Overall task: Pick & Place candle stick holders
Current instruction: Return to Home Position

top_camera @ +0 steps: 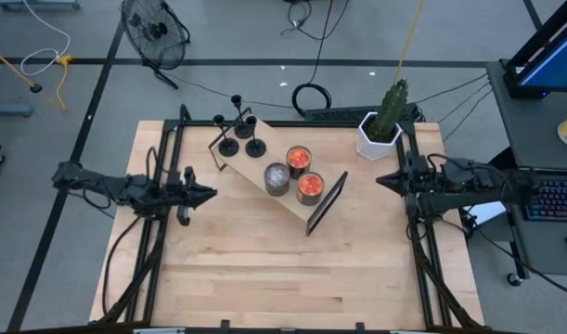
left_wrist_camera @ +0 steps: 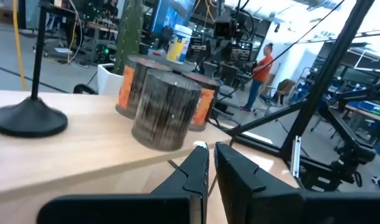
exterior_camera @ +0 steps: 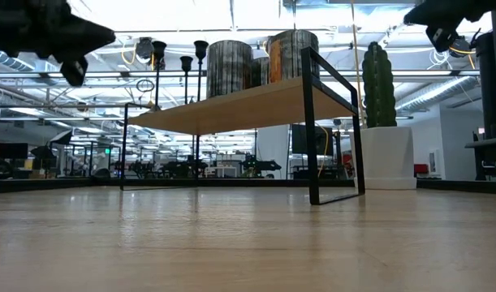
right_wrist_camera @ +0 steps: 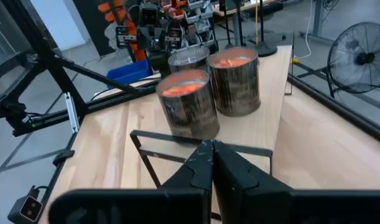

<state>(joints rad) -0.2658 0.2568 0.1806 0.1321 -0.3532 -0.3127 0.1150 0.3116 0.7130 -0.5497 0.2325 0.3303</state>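
Three candle stick holders [top_camera: 229, 146], three candles [top_camera: 277, 177] on shelf [top_camera: 295, 208], left tool [top_camera: 207, 194], right tool [top_camera: 382, 181] both closed

High view looks straight down on the table [top_camera: 264, 269]; low view level across it; both wrist views face the shelf [exterior_camera: 248, 101] closely from opposite ends.

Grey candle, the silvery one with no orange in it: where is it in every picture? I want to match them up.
High view: the grey candle stands mid-table on the shelf, left of the two orange candles.
Low view: grey candle upper middle, leftmost jar on the shelf.
Left wrist view: grey candle at centre, nearest jar.
Right wrist view: grey candle upper middle, behind the orange ones.
Shared landmark: the orange candles beside it.
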